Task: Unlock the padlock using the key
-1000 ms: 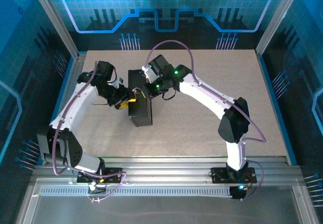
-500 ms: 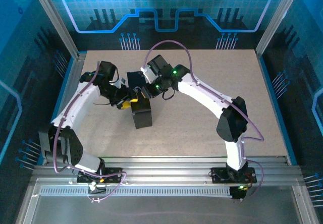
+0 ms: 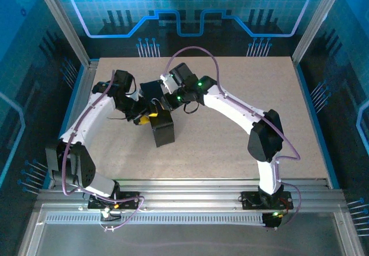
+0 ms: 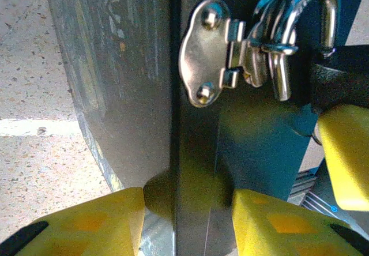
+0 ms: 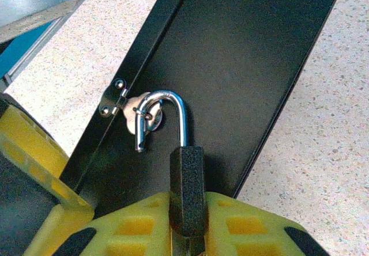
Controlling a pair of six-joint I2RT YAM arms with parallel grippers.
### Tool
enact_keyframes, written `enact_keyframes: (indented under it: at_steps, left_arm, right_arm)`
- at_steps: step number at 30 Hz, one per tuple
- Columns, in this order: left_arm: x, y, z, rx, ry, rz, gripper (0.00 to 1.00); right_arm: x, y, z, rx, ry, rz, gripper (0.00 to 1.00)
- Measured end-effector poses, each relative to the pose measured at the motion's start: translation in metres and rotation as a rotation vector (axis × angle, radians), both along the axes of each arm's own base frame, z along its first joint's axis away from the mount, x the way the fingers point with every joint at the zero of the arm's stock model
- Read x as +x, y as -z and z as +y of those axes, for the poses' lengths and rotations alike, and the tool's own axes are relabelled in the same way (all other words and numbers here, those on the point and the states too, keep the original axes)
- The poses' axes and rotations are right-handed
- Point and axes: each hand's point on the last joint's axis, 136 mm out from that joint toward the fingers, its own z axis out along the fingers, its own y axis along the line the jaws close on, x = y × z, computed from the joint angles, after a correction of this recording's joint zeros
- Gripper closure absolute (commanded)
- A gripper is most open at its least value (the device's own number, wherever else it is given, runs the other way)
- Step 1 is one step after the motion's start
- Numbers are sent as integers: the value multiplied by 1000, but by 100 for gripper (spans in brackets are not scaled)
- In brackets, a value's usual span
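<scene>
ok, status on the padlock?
Left pincer clamped on the black box wall. Right pincer shut on the padlock body. Shackle free at one end, hooked through the hasp staple.

Overhead camera looks down on the table (image 3: 230, 152); both wrist cameras closely share the padlock (image 5: 187, 187).
</scene>
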Motion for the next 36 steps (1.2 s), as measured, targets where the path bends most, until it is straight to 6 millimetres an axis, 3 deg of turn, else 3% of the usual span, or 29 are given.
enact_keyframes:
  at_steps: [8, 14, 24, 36]
  left_arm:
    - [0, 0, 1, 0, -2, 1, 56]
    - [1, 0, 2, -1, -7, 0, 56]
    - [0, -3, -7, -65, 6, 4, 56]
    - [0, -4, -2, -112, -28, -2, 56]
  right_arm:
    - [-1, 1, 5, 35, -6, 6, 81]
    - [0, 1, 5, 36, 10, 9, 100]
    - [3, -5, 24, 22, 175, -87, 100]
    - [11, -6, 30, 97, 343, -84, 100]
